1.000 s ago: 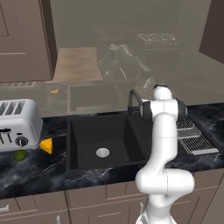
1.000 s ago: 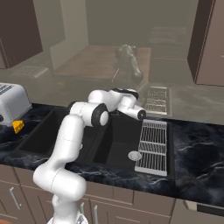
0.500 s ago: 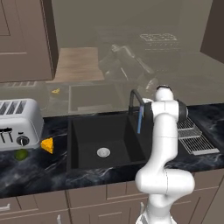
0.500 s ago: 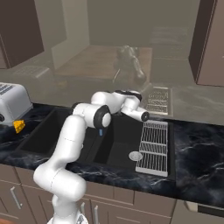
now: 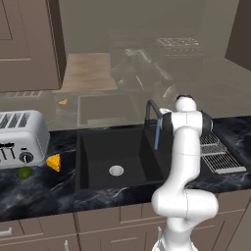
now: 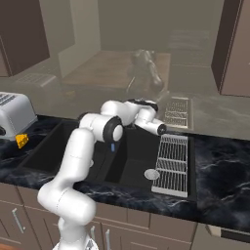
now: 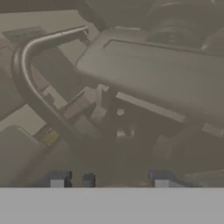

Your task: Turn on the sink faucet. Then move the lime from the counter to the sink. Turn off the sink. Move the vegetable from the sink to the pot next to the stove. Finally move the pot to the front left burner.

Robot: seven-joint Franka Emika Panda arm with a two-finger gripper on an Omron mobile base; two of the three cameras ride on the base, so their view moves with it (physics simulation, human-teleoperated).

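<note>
Blue water now runs from the sink faucet (image 5: 151, 112), which was dry a second ago, so your first step looks done. Gripper width: cannot tell. The lime (image 5: 24, 172) waits well left of the faucet, below the toaster (image 5: 20, 137).

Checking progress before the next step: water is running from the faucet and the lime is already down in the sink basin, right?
Not quite. Water is running from the sink faucet, but the lime is on the counter in front of the toaster, not in the sink. The left base view shows it.
</note>
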